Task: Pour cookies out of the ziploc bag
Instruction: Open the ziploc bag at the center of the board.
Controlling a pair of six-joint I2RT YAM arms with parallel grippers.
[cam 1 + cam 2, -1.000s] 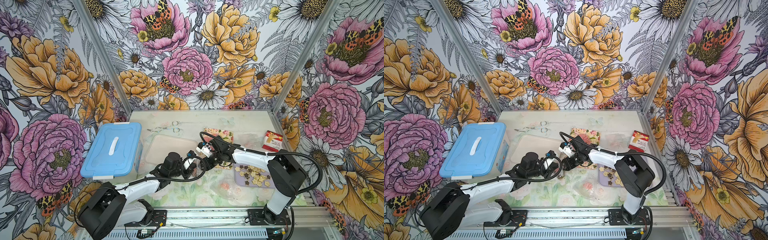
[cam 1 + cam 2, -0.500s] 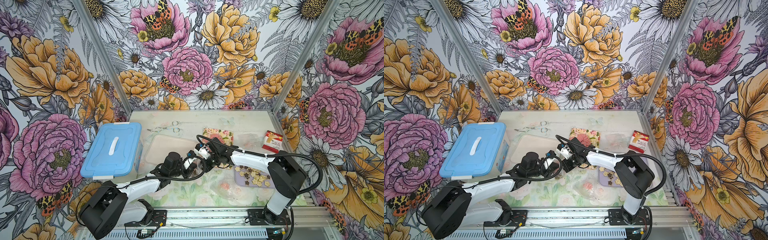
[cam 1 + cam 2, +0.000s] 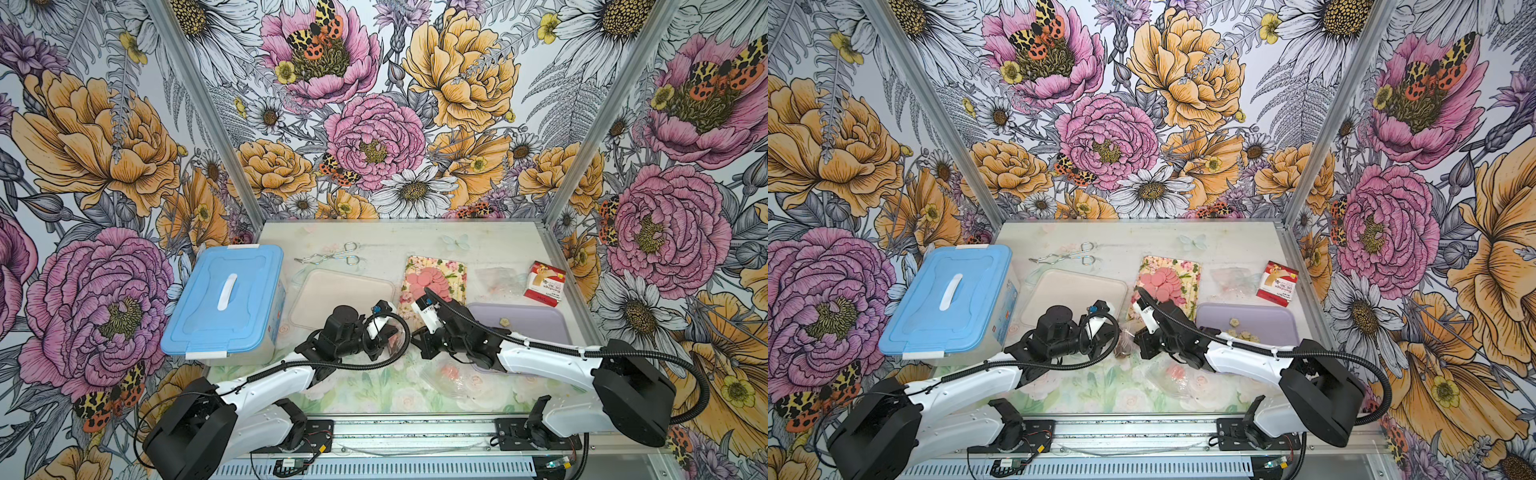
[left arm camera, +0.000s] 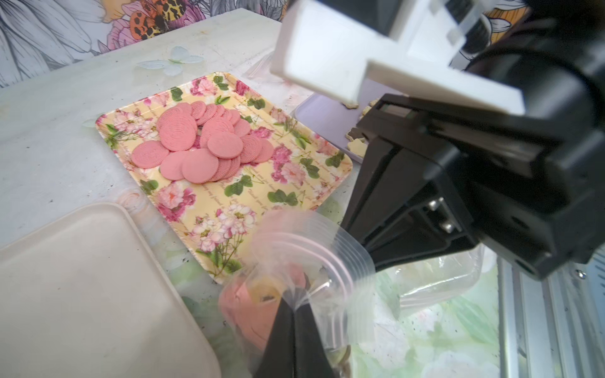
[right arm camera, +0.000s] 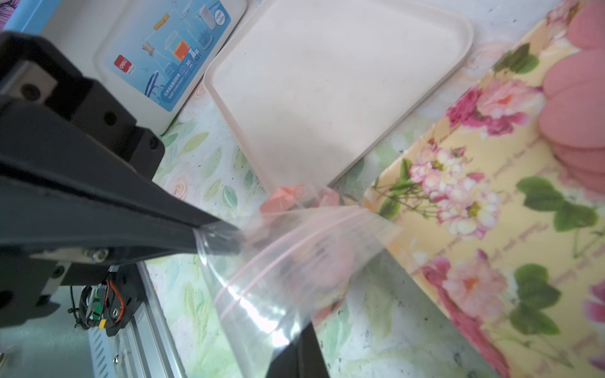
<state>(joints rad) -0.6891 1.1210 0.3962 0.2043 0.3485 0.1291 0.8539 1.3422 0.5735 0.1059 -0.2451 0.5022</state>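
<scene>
Holding cookies (image 4: 248, 311), seemingly pink: ziploc bag (image 4: 327, 248); floral tray (image 4: 294, 186) holds pink discs (image 4: 196, 140).

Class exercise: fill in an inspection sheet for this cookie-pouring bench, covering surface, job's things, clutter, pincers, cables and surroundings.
Surface: floral-print table, dark crumb specks.
Job's things: ziploc bag holding cookies, held between the arms; pink round cookies on floral tray; star cookies on lilac tray; beige tray bare.
Clutter: blue-lidded box, metal tongs, red carton, loose clear bags at back and front.
Pincers: left pincer and right pincer both shut on the ziploc bag's edges.
Cables: black corrugated hoses on both arms; the left arm's loops beside the bag.
Surroundings: flower-patterned walls, aluminium rail in front.
</scene>
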